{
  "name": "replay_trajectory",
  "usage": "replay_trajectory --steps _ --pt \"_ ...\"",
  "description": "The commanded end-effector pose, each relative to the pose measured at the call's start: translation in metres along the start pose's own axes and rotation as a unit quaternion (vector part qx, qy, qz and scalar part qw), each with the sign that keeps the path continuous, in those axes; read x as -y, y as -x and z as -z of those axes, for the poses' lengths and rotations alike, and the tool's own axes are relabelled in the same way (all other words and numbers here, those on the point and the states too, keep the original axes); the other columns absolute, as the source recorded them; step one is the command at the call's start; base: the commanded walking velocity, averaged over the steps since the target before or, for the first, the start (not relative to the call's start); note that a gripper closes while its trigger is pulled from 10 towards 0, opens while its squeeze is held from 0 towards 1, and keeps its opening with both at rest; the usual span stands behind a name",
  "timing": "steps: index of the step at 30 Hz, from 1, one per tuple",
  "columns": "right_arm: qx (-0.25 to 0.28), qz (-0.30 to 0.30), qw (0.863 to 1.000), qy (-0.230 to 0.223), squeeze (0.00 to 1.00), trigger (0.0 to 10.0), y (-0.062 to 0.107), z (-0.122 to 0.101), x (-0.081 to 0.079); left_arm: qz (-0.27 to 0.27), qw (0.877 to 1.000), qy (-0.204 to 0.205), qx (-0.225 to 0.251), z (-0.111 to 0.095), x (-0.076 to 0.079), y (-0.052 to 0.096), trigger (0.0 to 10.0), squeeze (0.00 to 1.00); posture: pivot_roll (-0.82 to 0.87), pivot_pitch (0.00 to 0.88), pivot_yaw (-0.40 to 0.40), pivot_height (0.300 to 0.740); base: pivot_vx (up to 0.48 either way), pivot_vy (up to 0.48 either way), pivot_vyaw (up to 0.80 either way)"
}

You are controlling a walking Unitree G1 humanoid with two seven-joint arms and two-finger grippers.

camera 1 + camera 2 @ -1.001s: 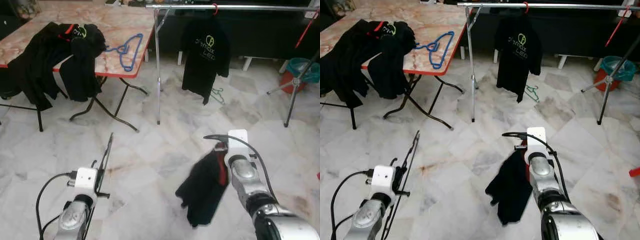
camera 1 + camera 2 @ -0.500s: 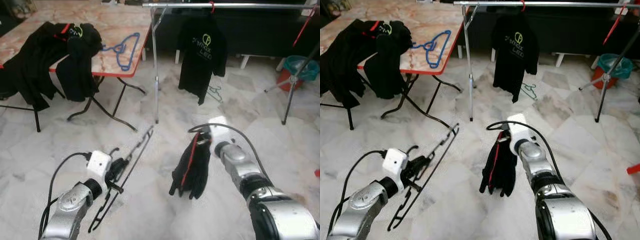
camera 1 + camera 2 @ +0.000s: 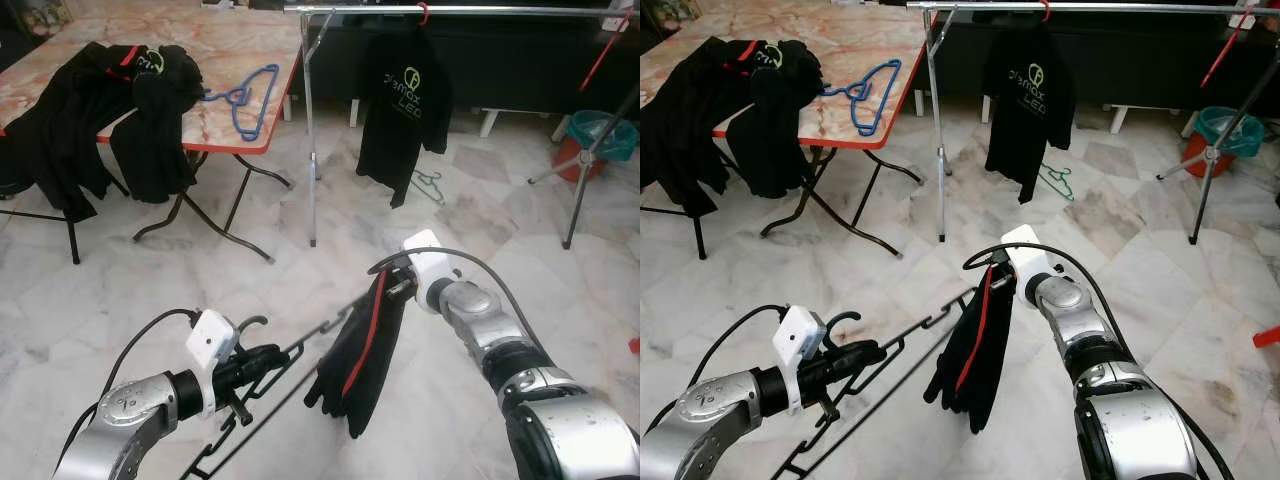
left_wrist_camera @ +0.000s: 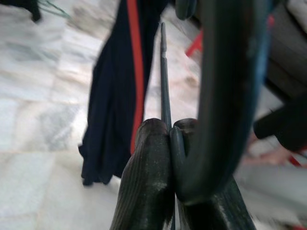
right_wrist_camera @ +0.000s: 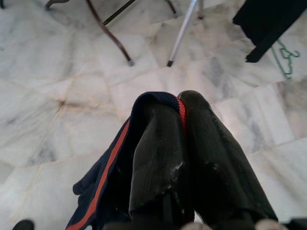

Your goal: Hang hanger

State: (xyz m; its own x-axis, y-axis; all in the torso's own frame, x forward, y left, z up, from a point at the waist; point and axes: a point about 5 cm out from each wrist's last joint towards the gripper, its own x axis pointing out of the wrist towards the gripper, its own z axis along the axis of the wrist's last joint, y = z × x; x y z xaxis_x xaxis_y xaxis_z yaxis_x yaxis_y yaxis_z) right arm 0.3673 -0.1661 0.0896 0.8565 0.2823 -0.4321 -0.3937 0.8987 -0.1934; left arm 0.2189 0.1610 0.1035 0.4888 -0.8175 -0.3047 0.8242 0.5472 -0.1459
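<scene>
Nearest the robot, the left hand [image 3: 865,352] is clenched on a black hanger [image 3: 902,345], its two fingers [image 4: 148,182] pinched tight on the thin frame just below the hook. The hanger lies slanted low over the marble floor [image 3: 90,300], its far end reaching to the garment held by the other arm.

The right hand [image 3: 392,287] is closed on a black garment with red trim [image 3: 362,350], gripping it at its upper edge; the cloth hangs limp below the grip, clear of the floor.

Handling judgement: the hanger looks light and stiff, a thin wire or plastic frame. Its narrow section may twist within a two-finger pinch, so the hold close to the hook is the sound one, since it leaves the hook free for the rail. The garment is soft and shapeless; it will sag and swing with any arm motion, and it gives no rigid edge to guide the hanger's end into. Hold it at the collar or shoulder seam.

Farther off, to the left, a tabletop [image 3: 250,50] carries a heap of black clothing [image 3: 110,110] and a blue hanger [image 3: 247,100]. Beyond it stands a metal clothes rail [image 3: 470,12] with a black printed T-shirt [image 3: 405,110] hanging from it, and a green hanger [image 3: 433,187] lies on the floor beneath.
</scene>
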Motion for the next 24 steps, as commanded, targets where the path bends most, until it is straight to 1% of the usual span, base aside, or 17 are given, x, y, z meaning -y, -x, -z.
replay_trajectory --steps 1,3,5,6,7,9,12,14,15,17,18,20,21,24 --pt "0.025 0.015 1.0 -0.003 0.0 10.0 0.0 -0.017 0.007 0.027 1.0 0.004 -0.009 0.001 0.008 -0.001 10.0 0.0 0.06 0.087 -0.025 0.74 0.0 0.0 0.0" --pt "0.024 0.018 1.0 0.004 0.0 10.0 0.0 -0.018 0.006 0.049 0.999 -0.003 -0.021 0.002 0.012 0.0 10.0 0.0 0.06 0.077 -0.025 0.74 0.0 0.0 0.0" --pt "0.028 0.011 1.0 0.005 0.0 10.0 -0.002 -0.022 0.003 0.053 0.998 -0.007 -0.025 0.002 0.014 -0.001 10.0 0.0 0.06 0.075 -0.024 0.74 0.0 0.0 0.0" --pt "0.04 -0.005 0.999 0.006 0.0 10.0 -0.003 -0.028 -0.002 0.049 0.999 -0.007 -0.02 -0.001 0.013 -0.004 10.0 0.0 0.06 0.075 -0.024 0.74 0.0 0.0 0.0" --pt "0.04 -0.005 0.999 0.006 0.0 10.0 -0.003 -0.028 -0.002 0.049 0.999 -0.007 -0.02 -0.001 0.013 -0.004 10.0 0.0 0.06 0.075 -0.024 0.74 0.0 0.0 0.0" --pt "0.053 -0.023 0.998 0.006 0.0 10.0 -0.004 -0.035 -0.008 0.044 0.999 -0.007 -0.018 -0.002 0.012 -0.006 10.0 0.0 0.06 0.067 -0.023 0.74 0.0 0.0 0.0" --pt "0.069 -0.042 0.996 0.027 0.0 10.0 -0.004 -0.046 -0.015 0.027 0.999 -0.021 -0.033 0.0 0.008 -0.011 10.0 0.0 0.06 0.06 -0.022 0.74 0.0 0.0 0.0" --pt "0.075 -0.054 0.995 0.034 0.0 10.0 -0.004 -0.049 -0.018 0.026 0.999 -0.022 -0.032 0.0 0.008 -0.012 10.0 0.0 0.06 0.059 -0.022 0.74 0.0 0.0 0.0" --pt "0.079 -0.062 0.994 0.036 0.0 10.0 -0.003 -0.051 -0.02 0.017 0.999 -0.022 -0.029 -0.001 0.006 -0.013 10.0 0.0 0.06 0.058 -0.023 0.74 0.0 0.0 0.0" --pt "0.079 -0.066 0.994 0.04 0.0 10.0 -0.003 -0.052 -0.022 0.011 0.999 -0.025 -0.028 -0.001 0.005 -0.014 10.0 0.0 0.06 0.058 -0.023 0.74 0.0 0.0 0.0" --pt "0.078 -0.072 0.993 0.048 0.0 10.0 -0.002 -0.052 -0.023 -0.003 0.999 -0.033 -0.026 -0.002 0.002 -0.016 10.0 0.0 0.06 0.064 -0.024 0.74 0.0 0.0 0.0" --pt "0.078 -0.073 0.993 0.049 0.0 10.0 -0.002 -0.053 -0.023 -0.007 0.999 -0.034 -0.026 -0.003 0.001 -0.016 10.0 0.0 0.06 0.064 -0.024 0.74 0.0 0.0 0.0" --pt "0.074 -0.071 0.994 0.048 0.0 10.0 -0.002 -0.05 -0.023 -0.019 0.999 -0.035 -0.022 -0.003 -0.001 -0.018 10.0 0.0 0.06 0.07 -0.026 0.74 0.0 0.0 0.0" --pt "0.067 -0.067 0.994 0.053 0.0 10.0 -0.001 -0.047 -0.022 -0.031 0.999 -0.039 -0.02 -0.004 -0.004 -0.019 10.0 0.0 0.06 0.076 -0.026 0.74 0.0 0.0 0.0"
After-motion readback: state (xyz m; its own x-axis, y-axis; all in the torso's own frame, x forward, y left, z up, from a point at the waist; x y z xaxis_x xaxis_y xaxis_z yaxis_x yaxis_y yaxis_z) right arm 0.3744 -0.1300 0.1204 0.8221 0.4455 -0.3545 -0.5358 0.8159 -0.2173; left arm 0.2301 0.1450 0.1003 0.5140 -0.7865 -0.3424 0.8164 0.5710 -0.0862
